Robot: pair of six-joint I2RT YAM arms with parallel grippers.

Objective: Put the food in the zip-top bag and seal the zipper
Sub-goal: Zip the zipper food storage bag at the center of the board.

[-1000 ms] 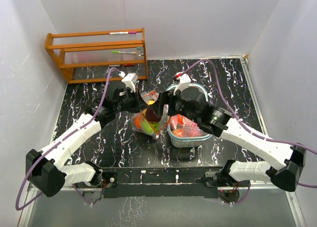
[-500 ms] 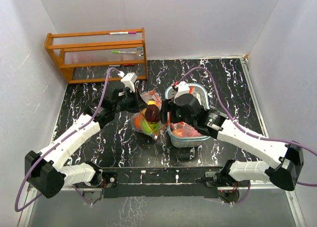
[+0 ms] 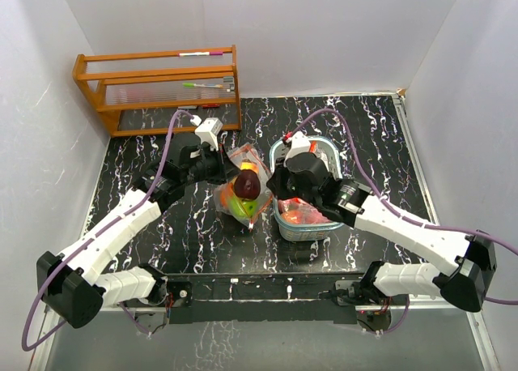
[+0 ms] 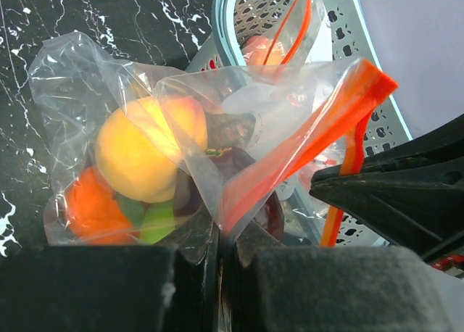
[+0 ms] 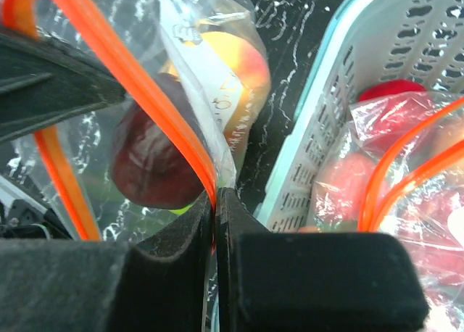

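— Orange zipper strip (image 5: 138,93) and crinkled film fill both our wrist views. Can we count what is inside the zip-top bag (image 3: 241,194)?

— Only partly. We make out a yellow-pink fruit (image 4: 148,147), an orange fruit (image 4: 90,205), a lime-green fruit (image 4: 156,222) and a dark purple fruit (image 5: 156,158). Folds hide whatever lies behind them, and from above our wrists cover both ends of the bag's mouth.

— And the jaws?

— Our left gripper (image 4: 220,238) has its jaws pressed together on one end of the strip. Our right gripper (image 5: 216,201) pinches the strip the same way, with no gap showing. The bag is held between them over the black marbled table (image 3: 162,225), just left of the pale-blue basket (image 3: 333,154). We cannot tell whether its bottom touches the table. In the basket lies a second bag (image 5: 413,194), cut off by the frame, beside a red fruit (image 5: 395,91).

— What differs from a second ago?

— Our right gripper has come down and closed at the bag's right side, and the bag looks much the same.
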